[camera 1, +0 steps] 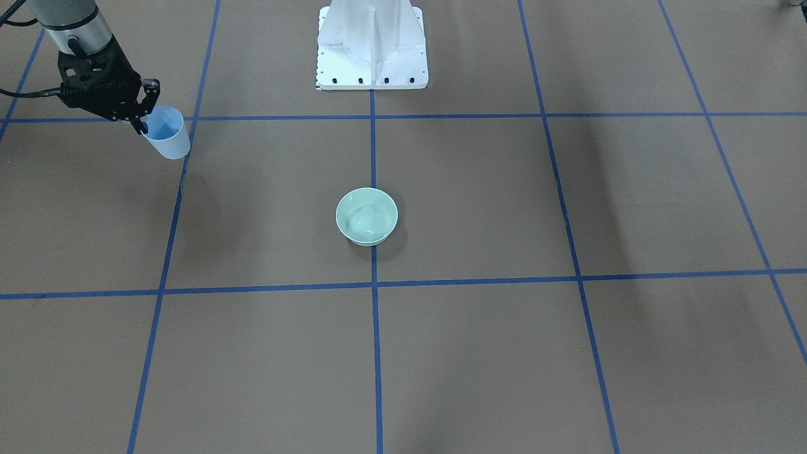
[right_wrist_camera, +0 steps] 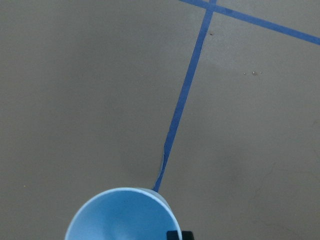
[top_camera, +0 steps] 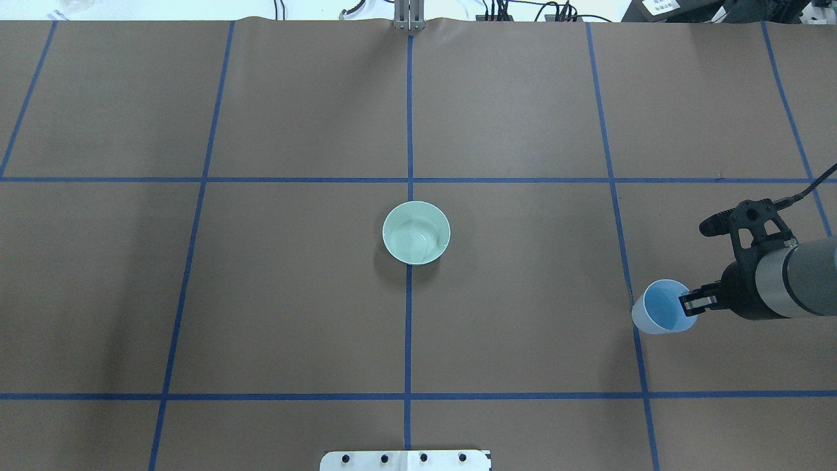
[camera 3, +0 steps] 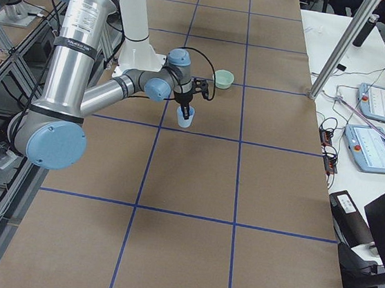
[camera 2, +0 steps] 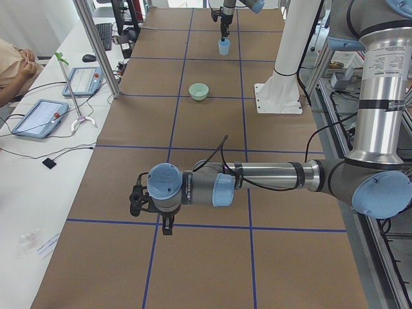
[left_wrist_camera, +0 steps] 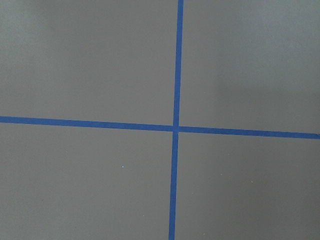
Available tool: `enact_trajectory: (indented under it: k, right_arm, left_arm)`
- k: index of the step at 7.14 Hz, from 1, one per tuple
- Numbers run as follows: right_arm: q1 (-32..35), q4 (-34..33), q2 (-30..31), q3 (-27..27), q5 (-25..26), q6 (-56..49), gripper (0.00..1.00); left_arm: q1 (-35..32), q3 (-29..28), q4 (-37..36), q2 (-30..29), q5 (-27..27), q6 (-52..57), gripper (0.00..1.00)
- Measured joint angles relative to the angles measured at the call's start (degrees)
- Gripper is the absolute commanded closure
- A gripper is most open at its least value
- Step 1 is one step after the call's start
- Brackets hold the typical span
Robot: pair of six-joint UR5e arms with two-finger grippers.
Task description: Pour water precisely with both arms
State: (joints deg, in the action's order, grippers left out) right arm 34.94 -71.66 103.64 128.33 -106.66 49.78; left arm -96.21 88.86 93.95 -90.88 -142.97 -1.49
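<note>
My right gripper (camera 1: 146, 120) is shut on the rim of a light-blue plastic cup (camera 1: 167, 135) and holds it slightly tilted above the table, far to the robot's right. The gripper (top_camera: 690, 304) and cup (top_camera: 660, 309) show in the overhead view, and the cup's rim fills the bottom of the right wrist view (right_wrist_camera: 120, 215). I cannot see water in the cup. A pale green bowl (top_camera: 416, 232) stands at the table's centre with faint glossy glints of water (top_camera: 418, 237) inside. My left gripper (camera 2: 167, 224) shows only in the exterior left view, far from both; I cannot tell its state.
The white pedestal (camera 1: 372, 50) stands at the robot's edge behind the bowl. Blue tape lines (left_wrist_camera: 176, 127) cross the brown table cover. Tablets and cables (camera 2: 38, 117) lie on the white side table, where a person sits.
</note>
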Motion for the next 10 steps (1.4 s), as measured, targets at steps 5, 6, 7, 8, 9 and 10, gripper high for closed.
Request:
enact_trajectory:
  k: [5,6,7,8,9,10]
  right_arm:
    - [-0.11,2.67,0.81,-2.59,0.15,0.72,0.69]
    - [-0.13,4.00,0.74,-3.14,-0.19,0.76,0.45]
    - [-0.05,5.61,0.54,-3.81,-0.87,0.83,0.01]
    - [0.68,6.39,0.07,-4.00,-1.49,0.85,0.00]
    - [2.93,6.49,-1.12,-3.99,-3.29,0.71,0.00]
    - [6.47,6.03,-3.05,-4.51,-6.86,0.31,0.00]
  left_arm:
    - [0.05,-0.01,-0.14,-0.15,0.00,-0.03,0.00]
    - [0.05,-0.05,-0.16,-0.19,0.01,-0.06,0.00]
    - [0.05,-0.07,-0.17,-0.23,0.02,-0.11,0.00]
    - [0.05,-0.07,-0.17,-0.24,0.04,-0.15,0.00]
    - [0.06,-0.01,-0.17,-0.26,0.06,-0.17,0.00]
    - [0.08,0.43,-0.20,-0.28,0.06,-0.63,0.00]
